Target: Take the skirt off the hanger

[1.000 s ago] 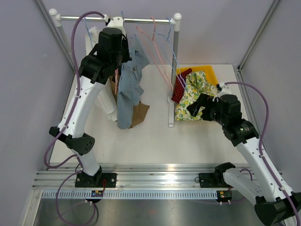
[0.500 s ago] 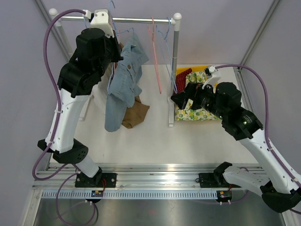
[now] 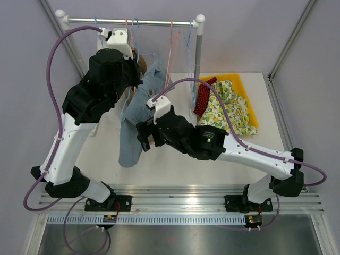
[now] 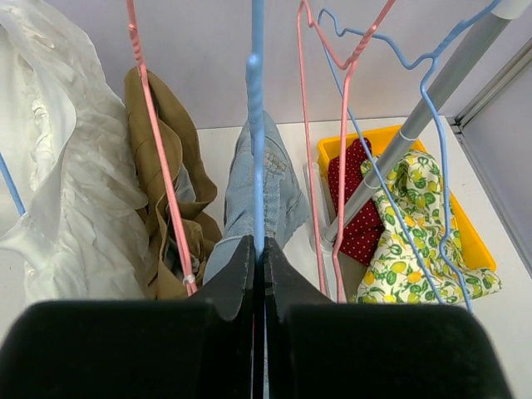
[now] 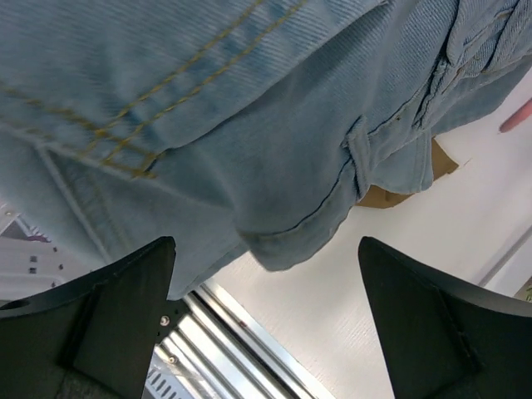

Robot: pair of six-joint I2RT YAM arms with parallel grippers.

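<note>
Denim first: the skirt (image 3: 135,114) hangs in a long pale-blue drop over the left half of the table (image 3: 175,164), its top up near the rail (image 3: 154,22) that runs along the far edge, its hem low toward the near edge. It's on the blue hanger (image 4: 256,125), and my left gripper (image 4: 258,249) has that hanger's thin bar pinched tight, fingers pressed together with only the bar between them. From that wrist I look straight down the bar to the denim bunched below. I can't tell whether the hook sits on the rail.

Beside it on the left hang a brown garment (image 4: 158,158) and a white shirt (image 4: 58,166), with a pink hanger (image 4: 162,183) running across the brown one. More bare hangers, pink and blue, dangle to the right.

My right gripper (image 5: 266,245) is spread wide, low at the skirt's right side near the middle of the table. Yellow-stitched denim fills the top of that wrist's view, and a folded hem edge dips into the gap between the fingers (image 5: 125,307). Neither finger is clearly pressing the cloth.

Over at the far right corner sits the yellow bin (image 3: 249,106), holding a lemon-print cloth (image 3: 231,106) and a red dotted cloth (image 3: 203,98).
</note>
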